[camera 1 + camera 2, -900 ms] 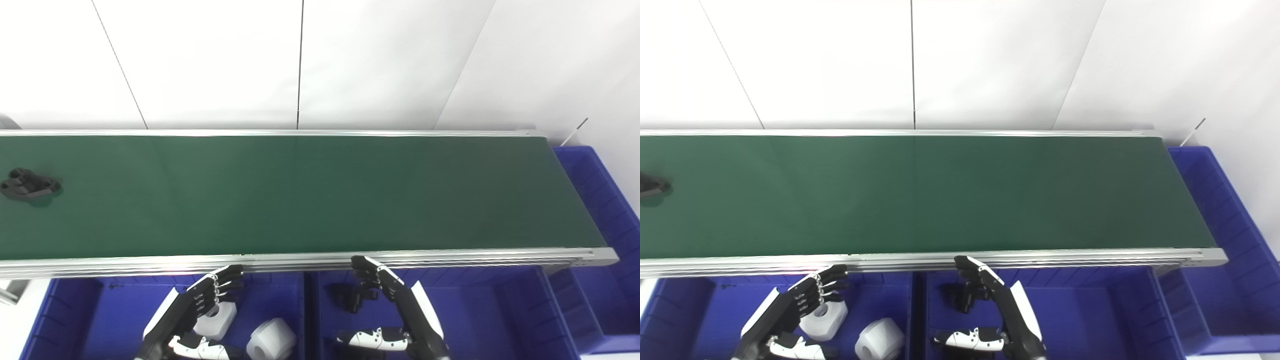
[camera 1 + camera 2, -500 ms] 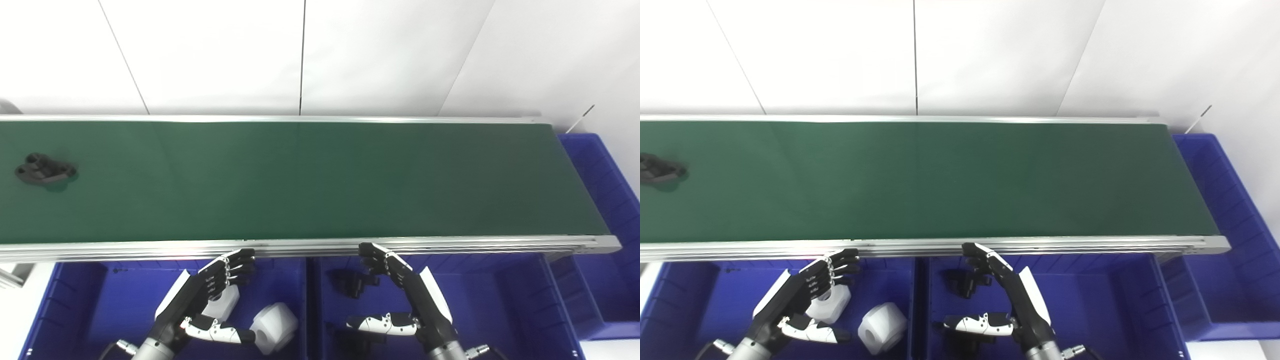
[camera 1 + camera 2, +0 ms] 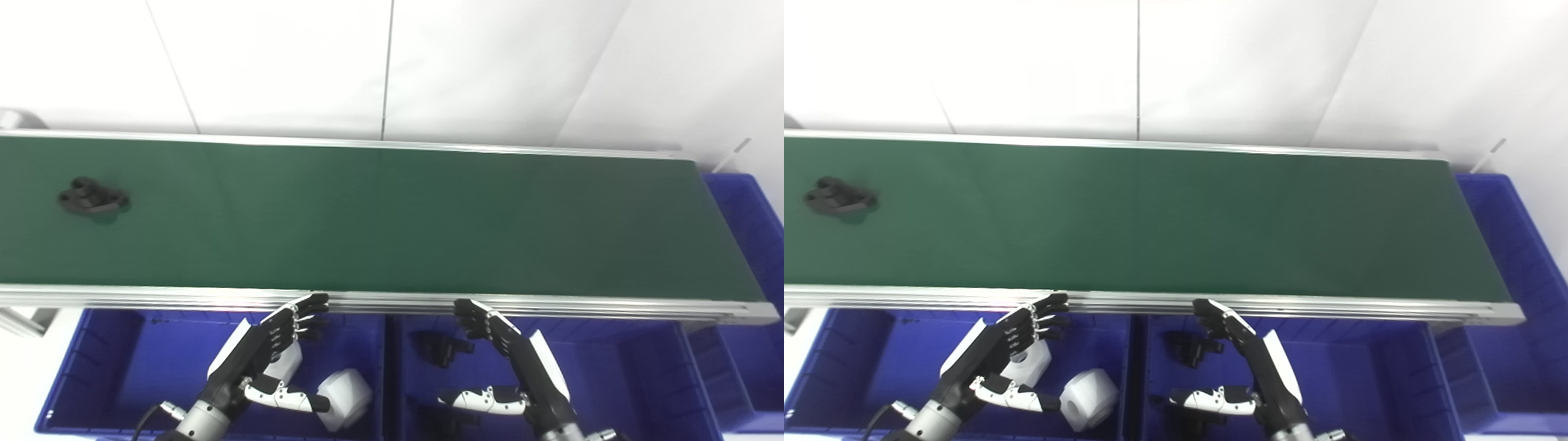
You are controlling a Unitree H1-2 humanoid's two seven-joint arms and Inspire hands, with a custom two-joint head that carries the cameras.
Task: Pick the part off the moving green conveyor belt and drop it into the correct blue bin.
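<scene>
A black part [image 3: 93,199] rides far left on the green belt [image 3: 392,220], while the left hand [image 3: 269,346] and right hand [image 3: 514,355] hover spread and empty just below the belt's near rail.

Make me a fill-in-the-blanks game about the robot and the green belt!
1. The part on the belt is colored ____.
2. The bins below the belt are colored ____.
3. Both robot hands, left and right, hold ____.
4. The two white parts lie in the ____ bin.

Missing words: black; blue; nothing; left
</scene>
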